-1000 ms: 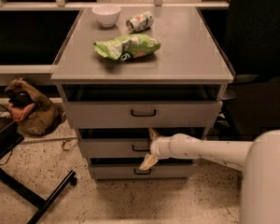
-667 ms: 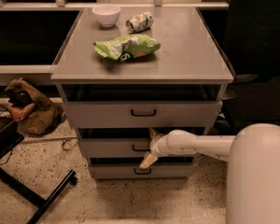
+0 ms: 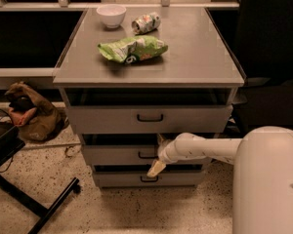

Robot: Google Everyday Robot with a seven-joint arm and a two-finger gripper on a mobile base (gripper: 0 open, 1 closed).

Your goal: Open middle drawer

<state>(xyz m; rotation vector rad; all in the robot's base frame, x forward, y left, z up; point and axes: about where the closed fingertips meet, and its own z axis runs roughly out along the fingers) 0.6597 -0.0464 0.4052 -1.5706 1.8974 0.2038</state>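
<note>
The grey cabinet (image 3: 195, 57) has three drawers. The middle drawer (image 3: 112, 156) has a medium-height front and a small dark loop handle (image 3: 145, 155). It stands out a little, with a dark gap above it. My gripper (image 3: 158, 154) reaches in from the right on a white arm (image 3: 205, 149) and sits right at that handle. Its fingers are spread, one fingertip (image 3: 160, 139) above the handle and one (image 3: 155, 169) below it. The jaws are open and not closed on the handle.
The top drawer (image 3: 97, 120) and the bottom drawer (image 3: 117, 179) are grey too. On the cabinet top lie a white bowl (image 3: 111, 15), a crushed can (image 3: 146, 23) and a green chip bag (image 3: 133, 49). A brown bag (image 3: 31, 113) and a black stand leg (image 3: 36, 206) are on the floor at left.
The white arm housing in the foreground has swung further into view at the right. The gripper stays at the middle drawer's handle, and the drawer has not visibly moved.
</note>
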